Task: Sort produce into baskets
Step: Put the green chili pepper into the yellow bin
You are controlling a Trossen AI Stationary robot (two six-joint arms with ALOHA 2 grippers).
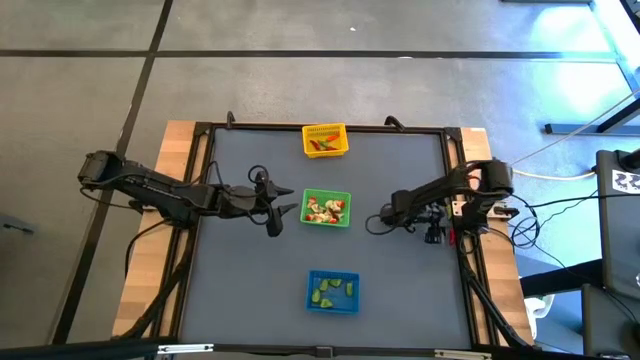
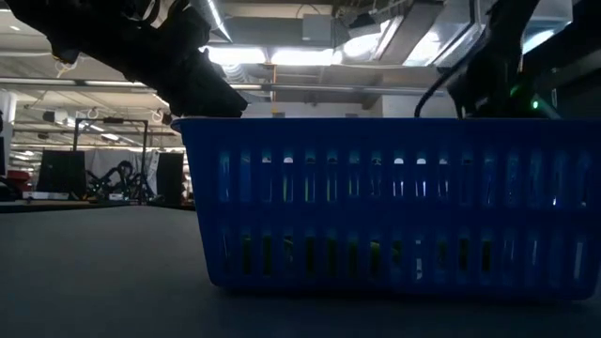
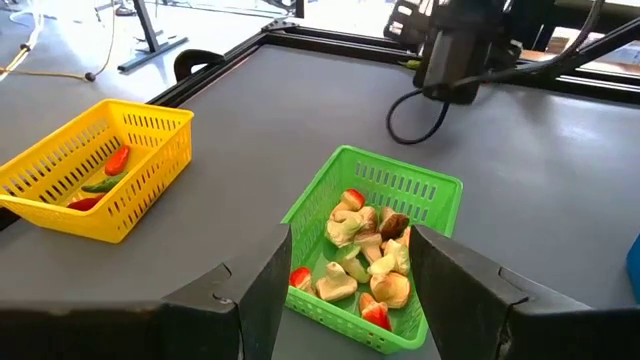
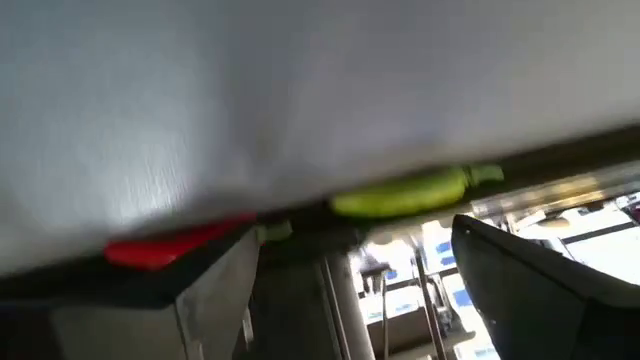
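Observation:
Three baskets stand in a row down the table's middle. The yellow basket (image 1: 325,140) at the far edge holds red and green produce (image 3: 108,170). The green basket (image 1: 326,208) in the centre holds several red and pale pieces (image 3: 362,255). The blue basket (image 1: 332,291) nearest the front holds light green pieces. My left gripper (image 1: 285,206) hangs open just left of the green basket, its fingers (image 3: 268,285) standing above the basket's near rim. My right gripper (image 1: 388,214) is low to the right of the green basket, open (image 4: 350,290), with nothing between its fingers.
A red piece (image 4: 170,245) and a green piece (image 4: 400,195) show blurred along a dark edge in the right wrist view. A raised black frame (image 1: 205,180) borders the mat. In the low view the blue basket (image 2: 394,207) fills the picture, with both arms dark above it.

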